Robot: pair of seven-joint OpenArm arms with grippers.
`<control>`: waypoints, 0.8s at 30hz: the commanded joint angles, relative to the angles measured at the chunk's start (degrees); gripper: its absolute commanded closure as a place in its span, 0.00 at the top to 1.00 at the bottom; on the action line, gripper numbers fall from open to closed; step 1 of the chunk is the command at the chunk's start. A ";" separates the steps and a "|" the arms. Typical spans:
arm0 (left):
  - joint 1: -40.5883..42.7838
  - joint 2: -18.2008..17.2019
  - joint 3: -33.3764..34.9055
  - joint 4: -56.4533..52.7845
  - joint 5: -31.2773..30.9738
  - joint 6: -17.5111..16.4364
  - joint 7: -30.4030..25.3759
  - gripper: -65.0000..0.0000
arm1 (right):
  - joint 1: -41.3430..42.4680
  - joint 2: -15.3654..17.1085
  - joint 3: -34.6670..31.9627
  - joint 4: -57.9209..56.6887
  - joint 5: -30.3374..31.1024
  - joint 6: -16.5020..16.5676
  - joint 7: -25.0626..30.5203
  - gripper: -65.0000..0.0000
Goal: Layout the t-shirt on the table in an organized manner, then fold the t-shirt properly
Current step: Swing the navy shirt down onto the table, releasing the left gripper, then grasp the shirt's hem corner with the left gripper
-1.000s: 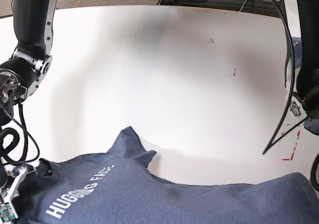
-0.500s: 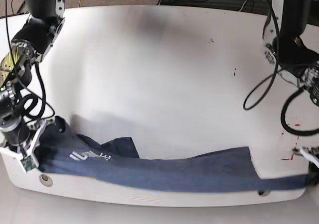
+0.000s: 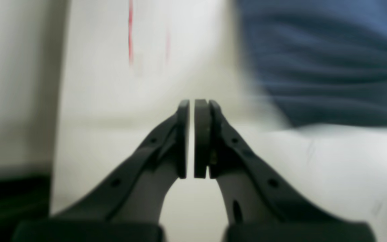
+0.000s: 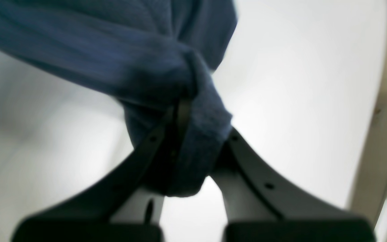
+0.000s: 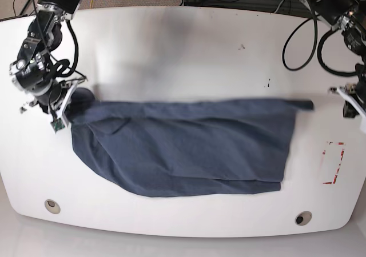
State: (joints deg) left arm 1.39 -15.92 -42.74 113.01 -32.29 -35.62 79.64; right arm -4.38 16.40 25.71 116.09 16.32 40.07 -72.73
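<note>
R gripper [image 4: 193, 134] clamped on a bunched fold of the blue t-shirt [image 4: 119, 60], cloth wrapped over & between the dark fingers [image 4: 247, 158]. Rest of the fabric trails off to upper left, blurred. White table [image 4: 297, 84] below, its edge at far right.

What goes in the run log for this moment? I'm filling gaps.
t-shirt: spread on table | right gripper: shut on t-shirt | left gripper: shut, empty

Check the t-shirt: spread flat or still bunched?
Mostly spread. The t-shirt lies open across the table, though wrinkled, with one corner bunched in the right gripper.
</note>
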 commanded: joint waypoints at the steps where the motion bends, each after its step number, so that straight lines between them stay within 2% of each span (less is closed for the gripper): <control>1: 4.81 -0.91 -0.82 1.05 -2.83 0.06 -3.46 0.00 | -3.22 -0.80 0.26 0.87 0.17 -0.07 3.15 0.00; 6: 14.22 -0.91 -2.14 0.97 -3.35 -0.12 -7.24 0.00 | -8.15 -2.29 0.26 0.87 0.17 -0.07 3.67 0.00; 13: 23.89 -1.18 -1.79 0.70 -3.09 -0.12 -13.92 0.00 | -12.80 -2.47 0.26 0.87 0.17 -0.07 3.85 0.00; 19: 25.12 -0.91 -0.64 0.62 -3.09 -0.12 -16.30 0.00 | -13.86 -2.65 0.26 0.87 0.17 -0.07 3.85 0.00; 24: 21.78 -0.91 5.42 0.62 -3.18 -0.12 -16.21 0.00 | -13.68 -2.65 0.26 0.87 0.17 -0.07 3.85 0.00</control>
State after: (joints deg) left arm 24.91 -16.16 -38.52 112.71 -34.15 -35.57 64.82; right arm -18.41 13.13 25.67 115.92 16.14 40.10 -69.60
